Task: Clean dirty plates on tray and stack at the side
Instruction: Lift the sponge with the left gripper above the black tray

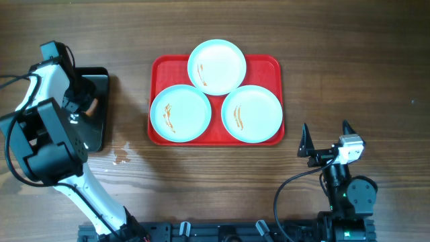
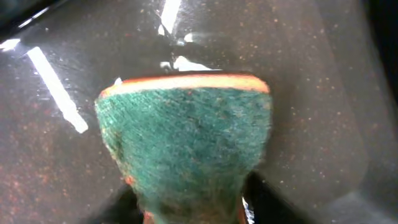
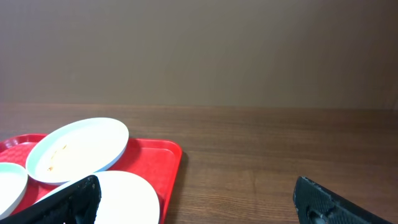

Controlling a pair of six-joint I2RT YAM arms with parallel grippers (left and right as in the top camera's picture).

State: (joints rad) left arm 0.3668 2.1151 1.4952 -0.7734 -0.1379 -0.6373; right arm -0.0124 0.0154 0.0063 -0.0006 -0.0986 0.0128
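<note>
Wood-grain tabletop (image 1: 363, 60) fills the overhead view, and near its middle lies the red tray (image 1: 160, 66), its long side running across the picture. Three pale mint-blue plates sit on it in a triangle. The rear plate (image 1: 216, 66) is centred at the far edge and reaches out past the rim. The left plate (image 1: 180, 113) and the right plate (image 1: 252, 113) lie side by side at the near edge, and all three touch or nearly touch. Orange-brown sauce streaks mark the left plate and the right plate to the left of their centres; the rear plate carries similar streaks to the left of its centre. Well to the left of the red tray, a smaller glossy black tray (image 1: 99, 134) rests on the wood. The left gripper (image 1: 84, 104) is down over it, clamped on a sponge (image 2: 186, 149). The left wrist view shows the sponge's green scouring face with an orange far edge, pinched narrow near the camera, above a wet, shiny black surface. A small wet patch (image 1: 121, 158) glistens just beside the black tray's near right corner. The right gripper (image 1: 327, 138) sits near the table's front edge, apart from the red tray's near right corner, jaws spread wide with nothing between them. Its wrist view looks low across the table, with dark fingertips (image 3: 71, 199) at the bottom corners, the red tray and plates at lower left, and a plain brownish wall (image 3: 199, 50) behind.
</note>
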